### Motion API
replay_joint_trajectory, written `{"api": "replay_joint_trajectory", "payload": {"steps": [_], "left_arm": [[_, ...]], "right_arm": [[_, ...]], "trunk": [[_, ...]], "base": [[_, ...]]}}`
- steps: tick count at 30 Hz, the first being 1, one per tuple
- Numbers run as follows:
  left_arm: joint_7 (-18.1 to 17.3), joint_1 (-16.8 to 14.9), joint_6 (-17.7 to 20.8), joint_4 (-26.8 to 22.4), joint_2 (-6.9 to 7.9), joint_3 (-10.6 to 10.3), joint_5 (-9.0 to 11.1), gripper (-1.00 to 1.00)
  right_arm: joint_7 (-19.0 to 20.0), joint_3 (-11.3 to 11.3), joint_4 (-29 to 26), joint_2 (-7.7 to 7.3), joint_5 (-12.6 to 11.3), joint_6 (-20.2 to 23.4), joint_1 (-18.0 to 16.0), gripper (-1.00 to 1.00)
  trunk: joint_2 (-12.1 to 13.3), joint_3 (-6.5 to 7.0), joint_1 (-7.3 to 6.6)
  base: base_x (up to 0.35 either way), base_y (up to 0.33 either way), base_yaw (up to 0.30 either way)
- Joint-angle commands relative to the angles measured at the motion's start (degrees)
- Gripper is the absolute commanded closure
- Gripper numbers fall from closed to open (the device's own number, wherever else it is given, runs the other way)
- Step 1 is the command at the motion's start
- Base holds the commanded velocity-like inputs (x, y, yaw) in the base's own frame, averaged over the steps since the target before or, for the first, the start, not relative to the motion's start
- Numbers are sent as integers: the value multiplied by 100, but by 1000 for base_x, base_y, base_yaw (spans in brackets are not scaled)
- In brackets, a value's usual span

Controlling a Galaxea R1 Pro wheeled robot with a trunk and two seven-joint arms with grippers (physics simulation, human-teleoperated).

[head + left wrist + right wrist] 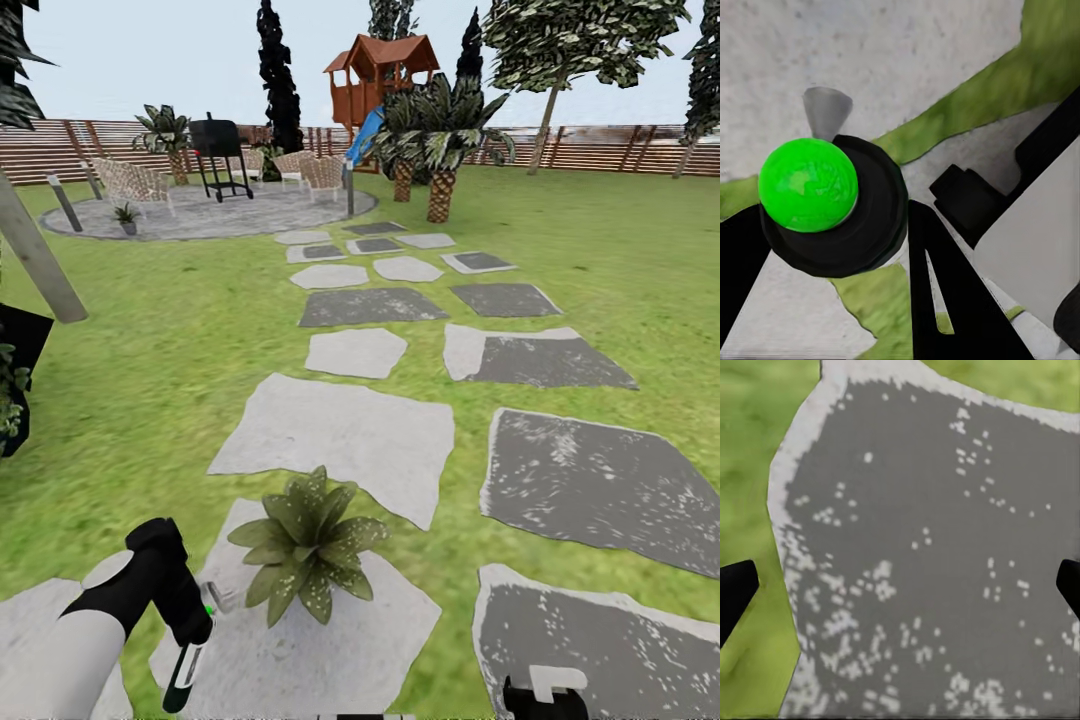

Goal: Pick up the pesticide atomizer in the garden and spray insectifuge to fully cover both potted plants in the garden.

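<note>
the stepping stones (pixel 345 430) look like rough, matt grey stone, some darker with pale flecks. the lawn (pixel 150 370) is mottled matt green. the atomizer (pixel 832 199) has a matt black body and a smooth, bright green cap. the fence (pixel 620 148) looks like brown slatted wood.

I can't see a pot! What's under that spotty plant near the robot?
The spotty plant sits on a pale stepping stone. Its leaves cover whatever is directly beneath, so a pot can't be seen.
</note>
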Motion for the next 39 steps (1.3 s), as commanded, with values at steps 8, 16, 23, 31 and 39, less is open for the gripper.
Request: {"api": "replay_joint_trajectory", "payload": {"steps": [8, 16, 23, 31, 39], "left_arm": [[-94, 0, 132, 1, -7, -65, -54, 100], [-114, 35, 159, -3, -16, -434, -54, 100], [-121, 17, 172, -13, -10, -430, 8, 100], [129, 78, 134, -5, 65, -382, 29, 100], [666, 107, 37, 83, 127, 277, 43, 100]], "right_arm": [[-41, -51, 9, 5, 41, -12, -5, -100], [-48, -66, 9, -3, 32, -13, -6, -100], [-49, -69, 9, -3, 32, -15, -6, -100], [-50, -69, 9, -3, 32, -14, -5, -100], [-50, -51, 9, 2, 32, -20, -5, -100]], "trunk": [[-2, -5, -2], [-2, -5, -2], [-2, -5, -2], [-2, -5, -2], [-2, -5, -2]], "base": [[147, 294, -157], [-9, 326, -264], [37, 257, -265], [6, 9, -265], [0, 0, -156]]}}
